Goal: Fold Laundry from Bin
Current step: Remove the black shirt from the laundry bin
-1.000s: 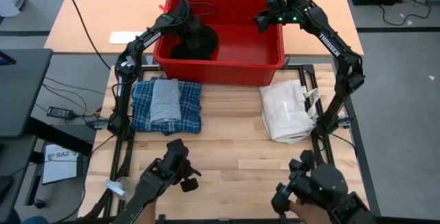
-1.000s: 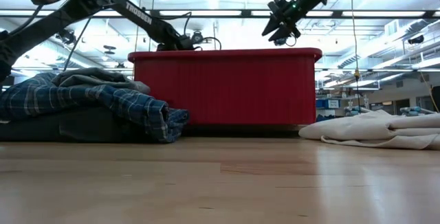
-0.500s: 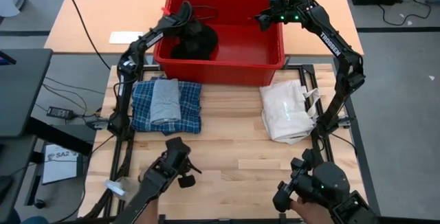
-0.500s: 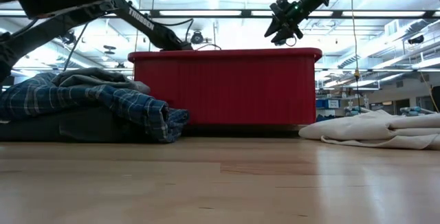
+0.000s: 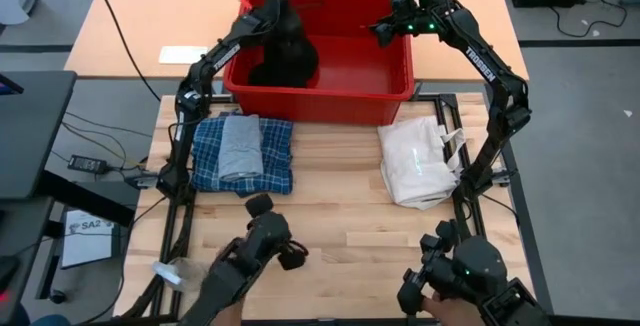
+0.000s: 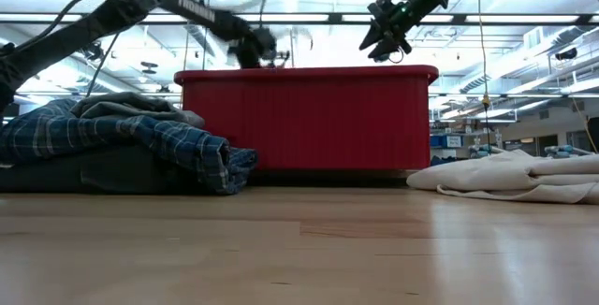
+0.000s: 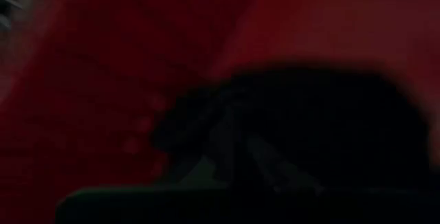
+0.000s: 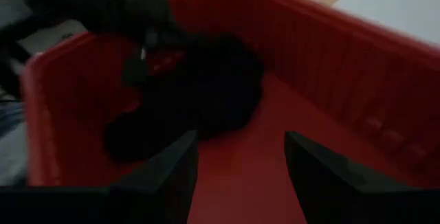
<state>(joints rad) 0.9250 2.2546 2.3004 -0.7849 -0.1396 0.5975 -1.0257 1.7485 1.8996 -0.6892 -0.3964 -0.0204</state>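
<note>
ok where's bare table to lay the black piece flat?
Bare wood between the folded plaid stack and the white bag, in front of the bin, and nearer still. Crowded: both sides. Left pincer is shut on the black piece.

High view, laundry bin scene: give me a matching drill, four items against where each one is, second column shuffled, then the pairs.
Items:
1. black piece
2. plaid shirt
3. white fabric bag
4. right gripper

Places:
A. on the table in front of the bin's right half
B. above the bin's right end, open, holding nothing
C. inside the red bin, left half, in the shut left gripper
D. folded on the table in front of the bin's left half, a light grey piece on top

Pairs: 1-C, 2-D, 3-A, 4-B
</note>
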